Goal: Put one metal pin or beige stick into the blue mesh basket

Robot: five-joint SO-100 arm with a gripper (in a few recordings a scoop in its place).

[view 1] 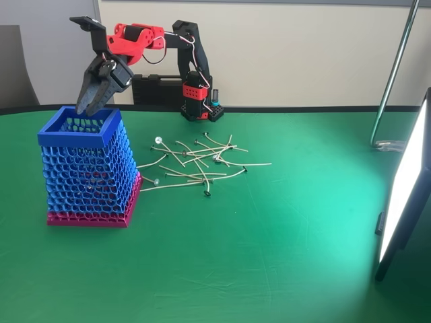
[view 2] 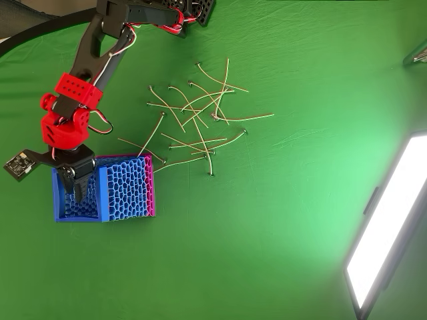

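- Overhead view shows the green bench (view 2: 280, 220) spreading under everything, with a bright light panel (view 2: 387, 227) at its right edge.
- The blue mesh basket (view 1: 75, 130) stands upright at the left in the fixed view: a tall lattice body, wider at the bottom, with a solid square blue rim and a magenta-pink base.
- The red and black arm (view 1: 138, 39) reaches from its base at the back of the bench over to the basket.
- The jaws (view 1: 90, 105) point down right at the basket's open top, tips about level with the rim; from above they sit over the opening (view 2: 75, 192).
- The jaws look partly open, but I cannot tell whether they grip anything.
- Loose beige sticks and metal pins (view 1: 195, 165) lie crisscrossed on the bench just right of the basket, apart from the jaws.
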